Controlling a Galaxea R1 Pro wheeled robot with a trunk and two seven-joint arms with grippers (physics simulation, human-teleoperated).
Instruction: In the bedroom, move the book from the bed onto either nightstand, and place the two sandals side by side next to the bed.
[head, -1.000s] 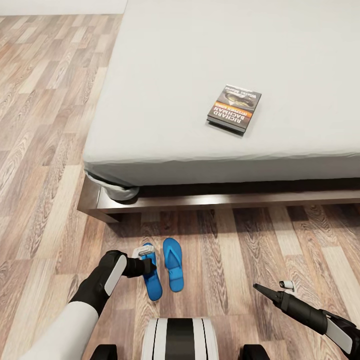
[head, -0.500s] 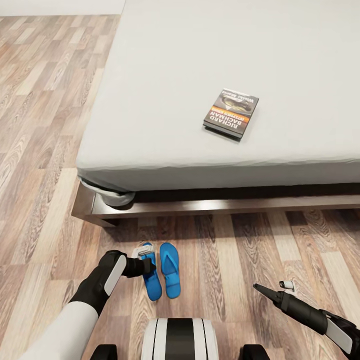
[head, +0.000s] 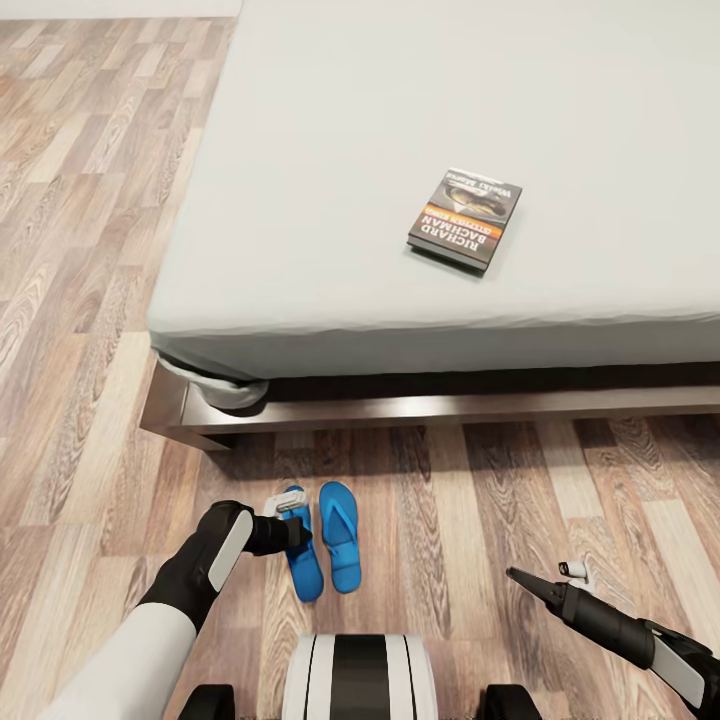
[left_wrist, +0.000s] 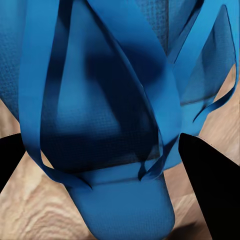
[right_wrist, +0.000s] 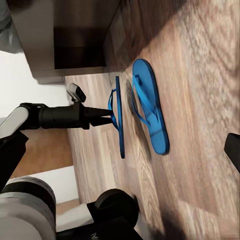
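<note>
- Sandals: two bright blue flat flip-flops with thong straps, a left sandal (head: 303, 550) and a right sandal (head: 342, 535), are near the bed's dark brown wooden frame (head: 400, 408), the right one on the light-brown wood-plank floor (head: 480, 520), the left one held just above it.
- Left gripper (head: 298, 535): closed on the left sandal, which the right wrist view shows held roughly level (right_wrist: 119, 117), just beside its flat partner (right_wrist: 150, 112).
- Right gripper (head: 515, 576): well apart from both sandals, holding nothing; its opening width cannot be told.
- Handling: the sandals are probably light, flexible foam; a pinch on the sole edge or on the strap (left_wrist: 107, 30) should hold.
- Small dark grey paperback book (head: 465, 217): flat on the light-grey mattress (head: 320, 200), far beyond both grippers.
- Hidden: left fingertip contact is indistinct; the left wrist view crops the sandal's outline.
</note>
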